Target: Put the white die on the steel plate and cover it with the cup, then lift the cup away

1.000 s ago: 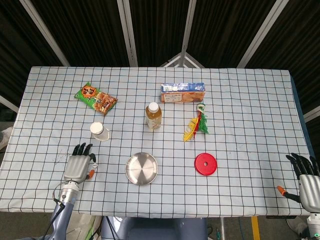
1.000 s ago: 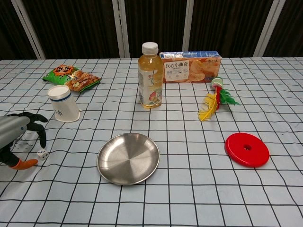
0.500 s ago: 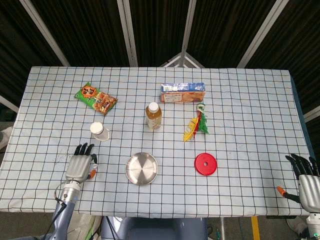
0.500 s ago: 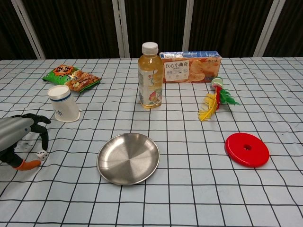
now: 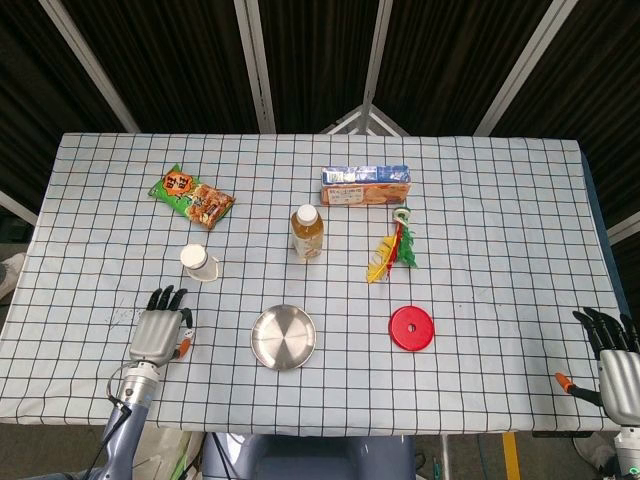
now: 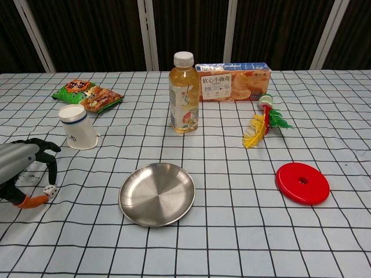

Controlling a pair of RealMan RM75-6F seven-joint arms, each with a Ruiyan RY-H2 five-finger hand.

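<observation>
Left hand [image 6: 23, 171] curled over white die [image 6: 50, 190], thumb beside.

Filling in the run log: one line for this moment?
left robot hand: around small white die | round steel plate: empty | white paper cup: inverted, untouched

Head view. Left hand [image 5: 157, 328] low over desk [image 5: 500, 200] near front-left edge, fingers pointing away from robot. Right hand [image 5: 617, 365] off the front-right corner. Steel plate [image 5: 283, 337] front centre; cup [image 5: 198, 263] inverted, behind the left hand. Bottle [image 5: 307, 232] upright behind plate. Red disc [image 5: 411, 328] right of plate.
</observation>
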